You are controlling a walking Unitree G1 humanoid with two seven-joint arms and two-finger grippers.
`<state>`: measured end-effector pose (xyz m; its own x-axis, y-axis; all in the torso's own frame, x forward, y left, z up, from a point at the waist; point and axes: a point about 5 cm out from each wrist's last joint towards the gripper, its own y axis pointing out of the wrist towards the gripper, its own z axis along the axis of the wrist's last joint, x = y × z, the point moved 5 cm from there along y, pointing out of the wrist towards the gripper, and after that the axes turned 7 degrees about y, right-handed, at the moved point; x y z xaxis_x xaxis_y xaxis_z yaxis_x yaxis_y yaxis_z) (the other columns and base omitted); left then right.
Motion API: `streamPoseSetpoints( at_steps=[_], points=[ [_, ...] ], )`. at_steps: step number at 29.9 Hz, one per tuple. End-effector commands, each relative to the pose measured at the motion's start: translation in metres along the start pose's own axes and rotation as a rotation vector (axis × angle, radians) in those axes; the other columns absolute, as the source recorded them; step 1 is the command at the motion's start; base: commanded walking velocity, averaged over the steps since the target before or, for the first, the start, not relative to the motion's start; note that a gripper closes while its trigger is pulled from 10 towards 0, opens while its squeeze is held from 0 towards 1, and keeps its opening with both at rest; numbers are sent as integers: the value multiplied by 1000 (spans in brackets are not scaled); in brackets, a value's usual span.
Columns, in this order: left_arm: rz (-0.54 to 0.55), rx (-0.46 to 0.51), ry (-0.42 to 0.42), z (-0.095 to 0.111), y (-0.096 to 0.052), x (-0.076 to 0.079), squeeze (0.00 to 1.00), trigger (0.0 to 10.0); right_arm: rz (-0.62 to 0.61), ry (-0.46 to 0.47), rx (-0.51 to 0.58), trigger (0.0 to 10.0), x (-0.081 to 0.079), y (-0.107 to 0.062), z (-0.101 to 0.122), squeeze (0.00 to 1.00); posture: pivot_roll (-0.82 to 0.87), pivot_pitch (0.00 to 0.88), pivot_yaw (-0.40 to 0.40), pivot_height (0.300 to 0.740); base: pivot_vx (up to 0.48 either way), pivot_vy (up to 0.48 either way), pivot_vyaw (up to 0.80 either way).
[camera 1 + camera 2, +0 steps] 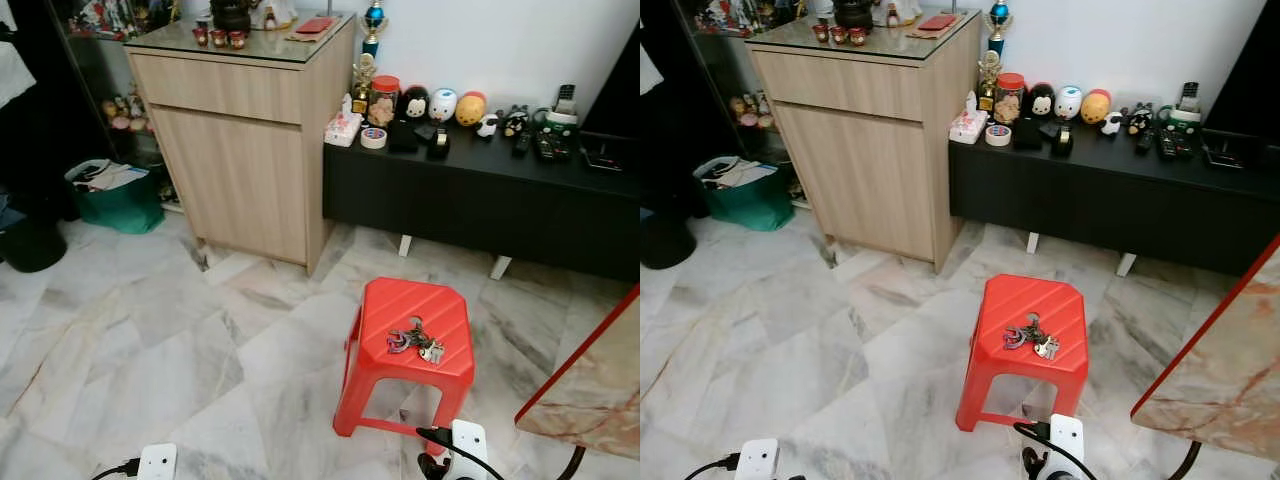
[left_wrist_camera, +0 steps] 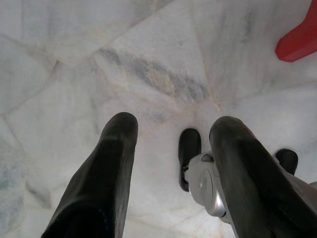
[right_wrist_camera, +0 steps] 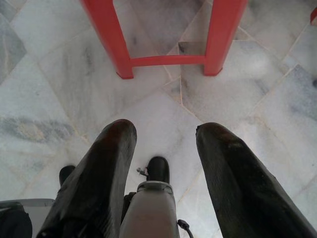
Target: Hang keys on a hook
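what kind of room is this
Most likely a living room or entry area of a home. A wooden cabinet stands beside a low black sideboard lined with figurines and remotes, and a red plastic stool with a bunch of keys on it sits on the marble floor.

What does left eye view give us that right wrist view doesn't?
Left eye view alone: the keys lying on top of the red stool, the wooden cabinet and the black low shelf with figurines behind it. Right wrist view alone: the right gripper, fingers spread, pointing down at the floor near the stool's legs, plus the robot's feet below. Shared: the red stool and the marble floor.
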<state>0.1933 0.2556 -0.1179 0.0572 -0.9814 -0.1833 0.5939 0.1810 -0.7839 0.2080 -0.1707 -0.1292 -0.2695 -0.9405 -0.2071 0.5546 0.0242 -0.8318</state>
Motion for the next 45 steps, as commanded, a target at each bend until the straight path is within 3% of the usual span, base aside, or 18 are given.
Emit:
streamPoseSetpoints(
  at_steps=[1,20,45],
  points=[
    [4,-10,-15,-2,0,-4,0,10000,-2,4,9,10000,-1,0,4,0,46,0,-30,740,0,0,0],
    [1,-38,-9,-13,-2,-1,0,10000,-4,4,12,10000,-1,1,4,0,49,0,-28,740,167,0,0],
    [-4,-21,-9,-7,-1,2,0,10000,-3,0,13,10000,-1,1,4,0,48,0,-34,740,305,0,-162]
  ],
)
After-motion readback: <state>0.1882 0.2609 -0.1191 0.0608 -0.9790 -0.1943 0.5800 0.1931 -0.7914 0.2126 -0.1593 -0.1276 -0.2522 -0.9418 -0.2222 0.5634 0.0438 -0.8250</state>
